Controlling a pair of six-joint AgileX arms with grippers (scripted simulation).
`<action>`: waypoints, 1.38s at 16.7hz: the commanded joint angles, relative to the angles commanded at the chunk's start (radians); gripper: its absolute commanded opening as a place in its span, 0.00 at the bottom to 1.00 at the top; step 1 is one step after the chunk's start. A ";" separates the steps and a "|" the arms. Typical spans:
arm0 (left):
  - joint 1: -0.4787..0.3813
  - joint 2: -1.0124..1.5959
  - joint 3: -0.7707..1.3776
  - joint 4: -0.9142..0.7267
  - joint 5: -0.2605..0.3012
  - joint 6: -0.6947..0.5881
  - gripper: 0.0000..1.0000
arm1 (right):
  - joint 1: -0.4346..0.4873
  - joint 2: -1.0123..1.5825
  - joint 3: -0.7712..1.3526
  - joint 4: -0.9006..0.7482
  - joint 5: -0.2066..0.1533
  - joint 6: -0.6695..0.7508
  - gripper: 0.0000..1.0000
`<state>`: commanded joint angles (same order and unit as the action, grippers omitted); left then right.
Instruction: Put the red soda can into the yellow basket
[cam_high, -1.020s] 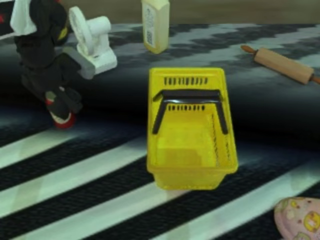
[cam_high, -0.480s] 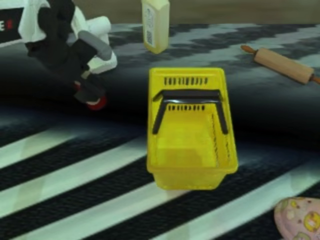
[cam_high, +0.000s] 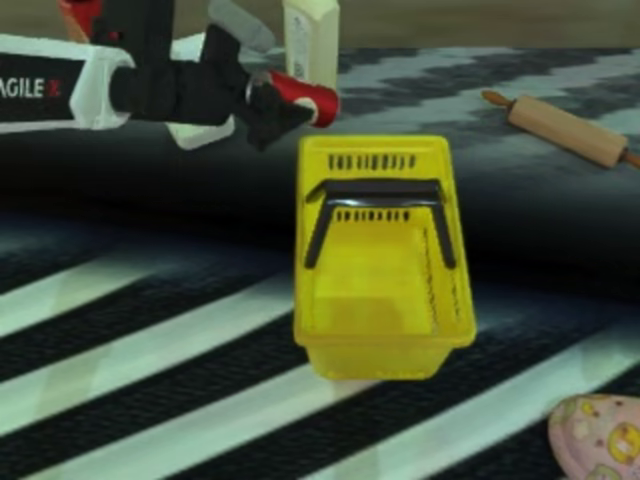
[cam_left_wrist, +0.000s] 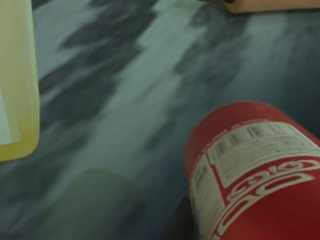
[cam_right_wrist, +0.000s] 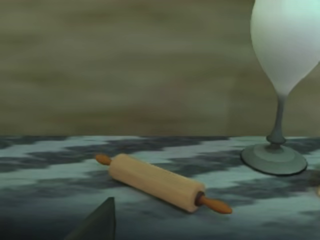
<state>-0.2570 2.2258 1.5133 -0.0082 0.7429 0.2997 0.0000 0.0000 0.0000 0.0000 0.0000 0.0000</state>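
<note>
The red soda can lies sideways in the air, with my left gripper shut on it, just beyond the far left corner of the yellow basket. In the left wrist view the red soda can fills the near corner, its white label patch showing. The basket stands mid-table with its dark grey handles folded across the opening and nothing inside. My right arm is out of the top view; its wrist camera faces the rolling pin.
A pale yellow bottle stands right behind the held can. A rolling pin lies at the back right. A white appliance is partly hidden under my left arm. A pink patterned object sits at the front right corner. A white goblet stands near the rolling pin.
My left arm has risen from the left side of the table and swung right and back, carrying the can to the basket's far left corner.
</note>
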 joint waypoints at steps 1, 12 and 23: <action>-0.008 -0.006 -0.023 0.098 0.068 -0.036 0.00 | 0.000 0.000 0.000 0.000 0.000 0.000 1.00; -0.060 -0.107 -0.160 0.731 0.534 -0.255 0.00 | 0.000 0.000 0.000 0.000 0.000 0.000 1.00; -0.042 0.052 -0.197 0.933 0.537 -0.258 0.00 | 0.000 0.000 0.000 0.000 0.000 0.000 1.00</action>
<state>-0.2990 2.2779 1.3159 0.9245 1.2796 0.0417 0.0000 0.0000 0.0000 0.0000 0.0000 0.0000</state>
